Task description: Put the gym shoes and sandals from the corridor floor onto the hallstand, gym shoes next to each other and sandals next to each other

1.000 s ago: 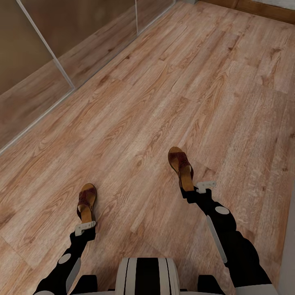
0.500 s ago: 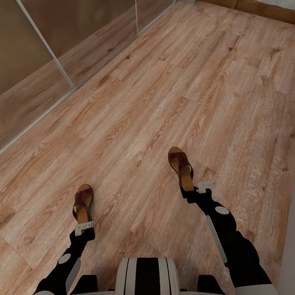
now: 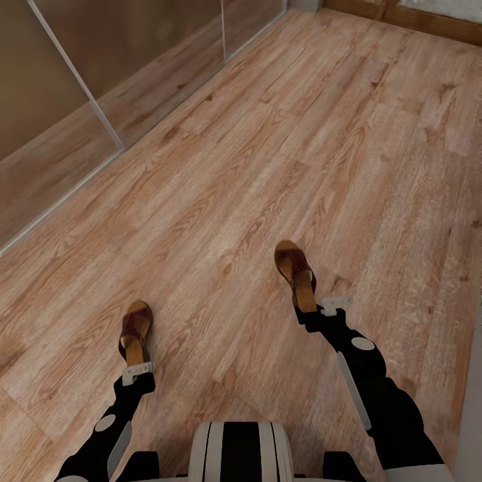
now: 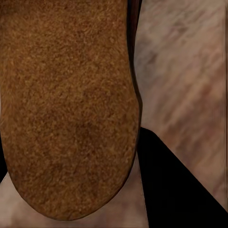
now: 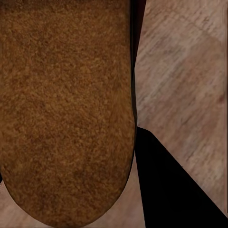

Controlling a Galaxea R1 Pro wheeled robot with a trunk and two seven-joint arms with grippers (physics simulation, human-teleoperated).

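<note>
Left gripper [image 3: 136,368] clamped on the heel end of one sandal [image 3: 134,331], toe pointing away from the robot's trunk [image 3: 239,450]. Held clear of the corridor floor [image 3: 268,147], judging by the shadowless hang ahead of the black forearm, though contact with the planks cannot be ruled out from the head view. Seen close in the left wrist view as a broad tan insole [image 4: 66,109] with the rounded heel nearest the camera and wood grain beside it.

Right gripper [image 3: 314,309] likewise closed on the heel of the other sandal [image 3: 296,271], farther from the trunk than the first sandal and well apart from it, toe angled slightly toward the glass panels [image 3: 80,60]. Same tan insole [image 5: 66,109] close up in the right wrist view, heel toward the camera, a black wedge at the picture's corner, planks alongside.

Beyond both sandals, only bare light brown planking with grain and knots. Framed reflective panels running along the floor on the side of the first sandal; strip of wooden skirting [image 3: 415,17] at the far end, past the trunk's forward line.
</note>
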